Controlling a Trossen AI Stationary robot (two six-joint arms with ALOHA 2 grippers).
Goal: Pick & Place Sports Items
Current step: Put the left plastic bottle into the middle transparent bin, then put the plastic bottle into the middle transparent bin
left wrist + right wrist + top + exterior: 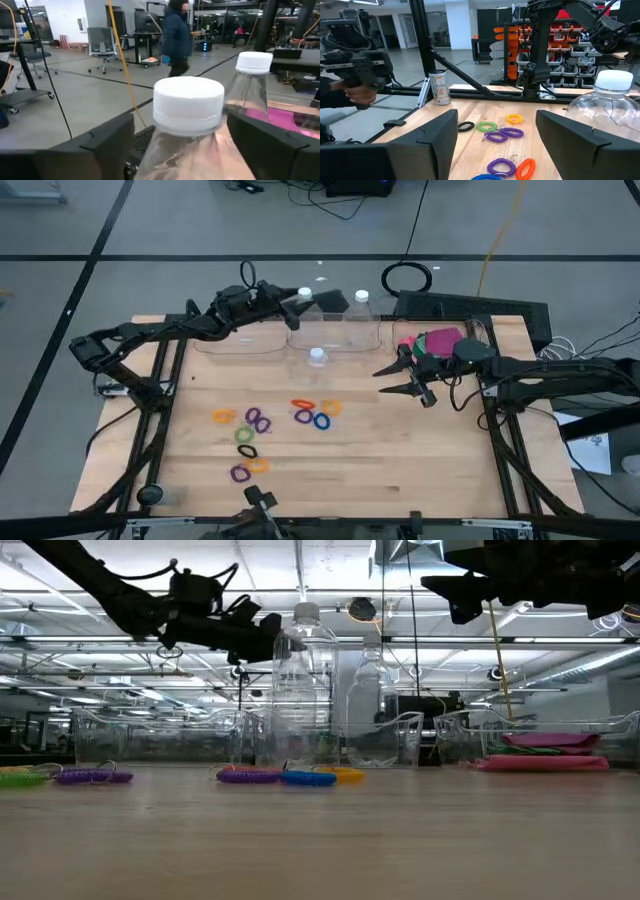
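Note:
A clear bottle with a white cap [188, 106] stands upright at the table's far middle [305, 295]. My left gripper [293, 312] is level and open, with one finger on each side of the bottle just below the cap. Several coloured rings [255, 423] lie loose on the wood, with more rings [504, 134] in front of my right gripper [384, 381], which hangs open and empty above the table right of centre. Pink and green flat pieces [437, 340] lie in a clear bin at the far right [545, 755]. My left gripper has its two fingers [272, 145] level on either side of the bottle's shoulder [200, 150], under the cap. A gap shows on one side; on the other I cannot tell whether the finger touches the bottle. The bottle stands upright.
A second capped bottle [362, 298] stands right of the first, and a third [317, 356] stands nearer, toward the table's middle. Clear bins [240, 338] line the far edge. A can [440, 87] stands at the table's left edge. A person [177, 35] walks in the room beyond.

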